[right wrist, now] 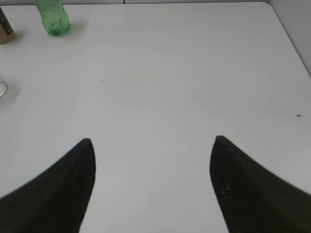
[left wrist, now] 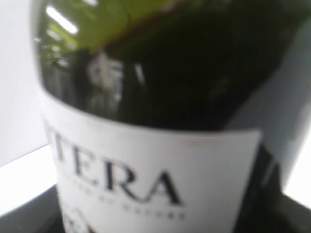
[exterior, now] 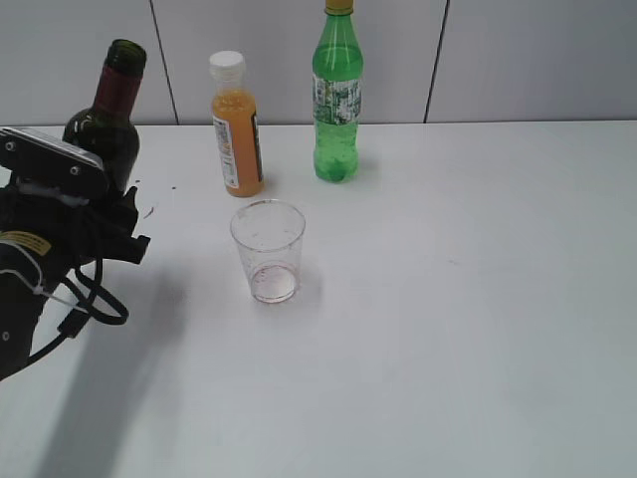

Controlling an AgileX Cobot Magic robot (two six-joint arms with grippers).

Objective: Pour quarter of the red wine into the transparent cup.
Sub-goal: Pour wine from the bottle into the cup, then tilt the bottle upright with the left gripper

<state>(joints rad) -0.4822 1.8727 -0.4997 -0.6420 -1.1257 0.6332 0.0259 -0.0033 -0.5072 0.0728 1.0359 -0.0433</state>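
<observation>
The dark glass wine bottle with maroon foil neck is held tilted a little to the right at the far left of the table, its mouth uncapped. My left gripper is around its lower body. In the left wrist view the bottle fills the frame, white label close up, held between the jaws. The transparent cup stands upright to the right of the bottle, apart from it, with a thin pinkish trace at its bottom. Its edge shows in the right wrist view. My right gripper is open and empty above bare table.
An orange-juice bottle with a white cap and a tall green soda bottle stand behind the cup near the back wall. The white table stretches to the right. Its far right edge shows in the right wrist view.
</observation>
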